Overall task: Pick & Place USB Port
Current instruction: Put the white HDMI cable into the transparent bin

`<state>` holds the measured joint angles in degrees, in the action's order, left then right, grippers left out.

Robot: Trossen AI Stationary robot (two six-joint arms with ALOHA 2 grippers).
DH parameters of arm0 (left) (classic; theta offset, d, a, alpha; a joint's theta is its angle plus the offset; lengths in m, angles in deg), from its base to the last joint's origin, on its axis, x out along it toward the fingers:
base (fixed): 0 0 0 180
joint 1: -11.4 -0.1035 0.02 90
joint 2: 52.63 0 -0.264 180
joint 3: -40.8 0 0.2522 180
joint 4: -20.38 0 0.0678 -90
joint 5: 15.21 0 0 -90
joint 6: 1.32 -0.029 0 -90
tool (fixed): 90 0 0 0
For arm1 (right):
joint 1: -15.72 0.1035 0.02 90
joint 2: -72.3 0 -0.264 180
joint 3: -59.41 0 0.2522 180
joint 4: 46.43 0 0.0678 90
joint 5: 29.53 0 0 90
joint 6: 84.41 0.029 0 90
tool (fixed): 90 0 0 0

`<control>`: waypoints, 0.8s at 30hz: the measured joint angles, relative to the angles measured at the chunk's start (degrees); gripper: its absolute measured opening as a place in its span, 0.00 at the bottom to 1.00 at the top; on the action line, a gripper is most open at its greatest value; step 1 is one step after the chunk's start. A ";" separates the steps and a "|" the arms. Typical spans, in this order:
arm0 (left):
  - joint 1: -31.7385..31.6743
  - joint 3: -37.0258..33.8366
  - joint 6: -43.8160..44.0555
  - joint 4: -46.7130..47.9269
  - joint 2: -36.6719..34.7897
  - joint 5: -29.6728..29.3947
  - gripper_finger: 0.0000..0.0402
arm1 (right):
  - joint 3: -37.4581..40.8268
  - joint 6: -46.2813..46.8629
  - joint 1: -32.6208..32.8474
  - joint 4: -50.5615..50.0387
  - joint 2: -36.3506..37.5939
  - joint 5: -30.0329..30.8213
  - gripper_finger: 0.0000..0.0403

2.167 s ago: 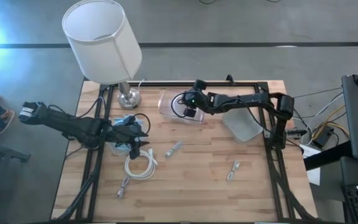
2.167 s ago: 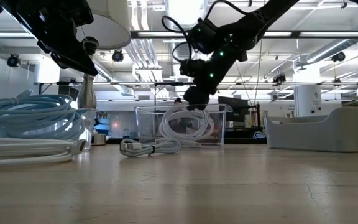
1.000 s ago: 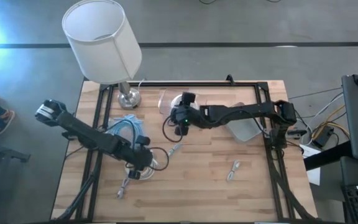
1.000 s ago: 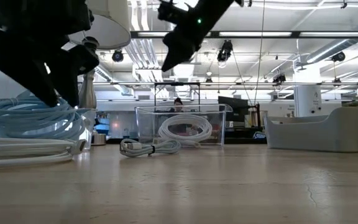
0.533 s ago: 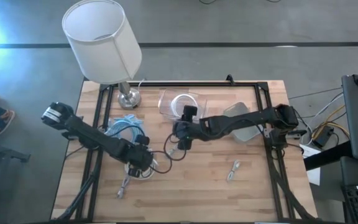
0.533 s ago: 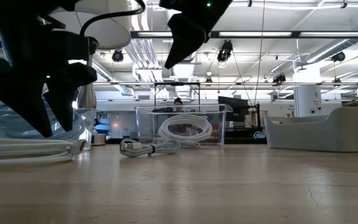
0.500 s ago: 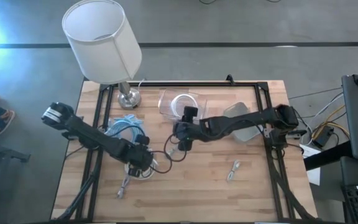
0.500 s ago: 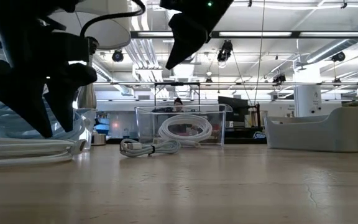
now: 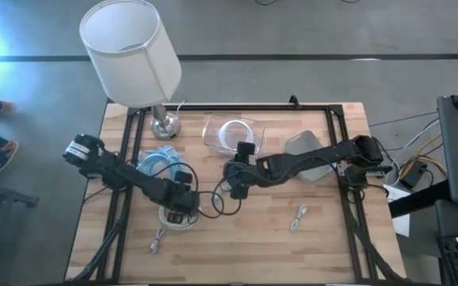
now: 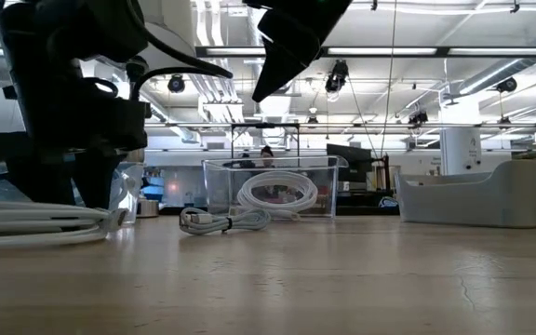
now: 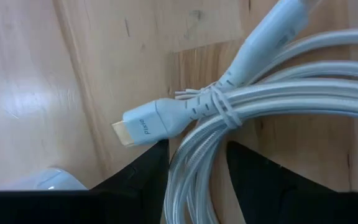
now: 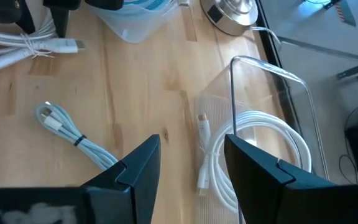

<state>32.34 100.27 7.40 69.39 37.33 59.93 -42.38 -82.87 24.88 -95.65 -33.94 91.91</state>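
A coiled white cable with a tie and a gold-tipped plug lies flat on the table near the left side. My left gripper is open and low over it, with some strands running between its fingers. My right gripper is open and hovers high above mid-table. A small bundled cable lies on the wood below it. A clear box at the far side holds another white coil. My left gripper comes at the white coil from above, pointing down, with one finger outside the loop's strands and one finger inside. I cannot tell whether the fingers touch the strands. The coil lies flat on the table.
A lamp with a white shade stands at the far left corner. A container of blue cables sits beside the left arm. A grey bin is at the right. Small bundled cables lie at the near left and the near right.
My right gripper has risen from the clear box and moved toward the near edge, and now hangs over the small bundled cable. My left gripper has come down onto the white coil. The coil in the clear box has stayed in place.
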 joint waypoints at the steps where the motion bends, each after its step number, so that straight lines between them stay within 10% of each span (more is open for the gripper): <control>1: -0.05 0.10 0.01 0.08 0.01 0.32 0.41 | 0.00 0.02 -0.02 0.00 0.00 0.02 0.43; 12: -0.10 2.07 0.59 -0.25 -1.08 0.88 0.09 | 0.02 1.73 -0.02 -0.39 0.00 -0.03 0.43; 24: -0.08 5.78 1.62 -0.24 -2.69 -7.55 0.13 | 0.02 9.94 0.11 -2.08 0.00 -14.09 0.43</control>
<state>32.26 106.05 9.02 69.15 34.64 52.38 -42.36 -72.93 25.00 -97.73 -33.94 77.83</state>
